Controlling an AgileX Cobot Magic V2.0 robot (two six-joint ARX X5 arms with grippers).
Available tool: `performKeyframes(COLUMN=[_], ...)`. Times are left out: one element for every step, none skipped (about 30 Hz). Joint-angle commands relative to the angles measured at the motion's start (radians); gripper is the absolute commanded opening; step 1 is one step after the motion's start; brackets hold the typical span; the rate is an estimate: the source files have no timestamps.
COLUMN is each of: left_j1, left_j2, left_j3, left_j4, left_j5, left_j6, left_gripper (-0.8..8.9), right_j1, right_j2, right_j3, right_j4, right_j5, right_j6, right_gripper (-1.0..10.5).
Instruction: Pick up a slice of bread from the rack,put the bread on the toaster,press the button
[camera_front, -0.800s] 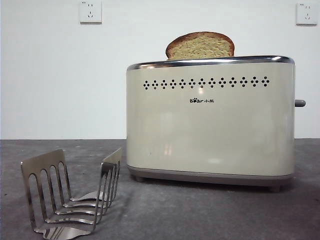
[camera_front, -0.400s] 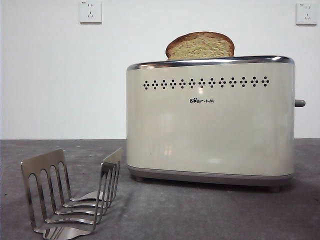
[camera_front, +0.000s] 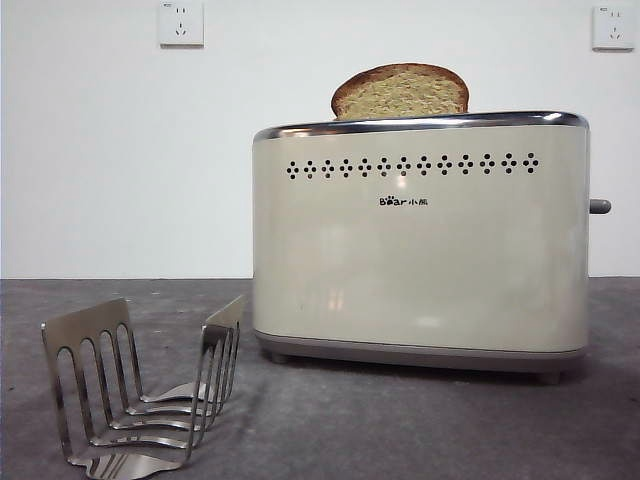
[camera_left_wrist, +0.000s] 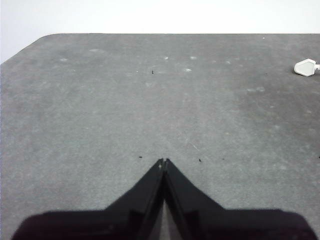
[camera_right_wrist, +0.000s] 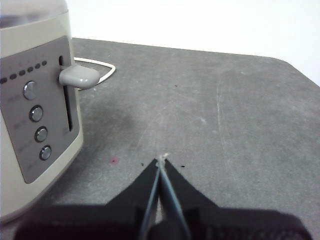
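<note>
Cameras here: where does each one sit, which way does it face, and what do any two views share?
Front view: low at table height, facing the toaster, the slice of bread and the rack; no arm shows.
Left wrist view: on the left arm, facing bare table; left gripper fingers closed.
Right wrist view: facing the toaster's end and the button; right gripper fingers closed.
Shared: front and right wrist views show toaster and button.

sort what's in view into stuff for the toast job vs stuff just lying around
For the job:
- bread, standing in the toaster's top
- toaster
- rack, no bread in it
- lever, at the top of its slot
- right end effector, shut, near the lever end

Lying about:
- wall sockets
- white plug
- toaster cord
- left end effector, shut over bare table
</note>
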Motion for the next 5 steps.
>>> performKeyframes(left_j1=[0.003, 0.003, 0.003, 0.003, 0.003], left_j2=[0.000, 0.000, 0.000, 0.000, 0.000], left_j3=[-0.010, -0.010, -0.010, -0.010, -0.010], left_j4=[0.006, 0.006, 0.006, 0.006, 0.006], left_j5=[-0.003, -0.003, -0.003, -0.003, -0.003], left_j6=[-0.001, -0.001, -0.002, -0.001, -0.001], left_gripper=[-0.04, -0.04, -0.04, -0.04, -0.04], right_j1=[0.000, 0.000, 0.000, 0.000, 0.000], right_j2=[-0.002, -0.002, -0.002, -0.002, -0.002], right_j3=[-0.008, -0.008, -0.008, -0.008, -0.008], right_j4=[0.002, 0.003, 0.002, 0.002, 0.002], right_j5=[0.002, 0.002, 0.002, 0.002, 0.002], right_j6=[0.010, 0.010, 0.010, 0.010, 0.010], right_gripper=[0.0, 0.0, 0.0, 0.0, 0.0])
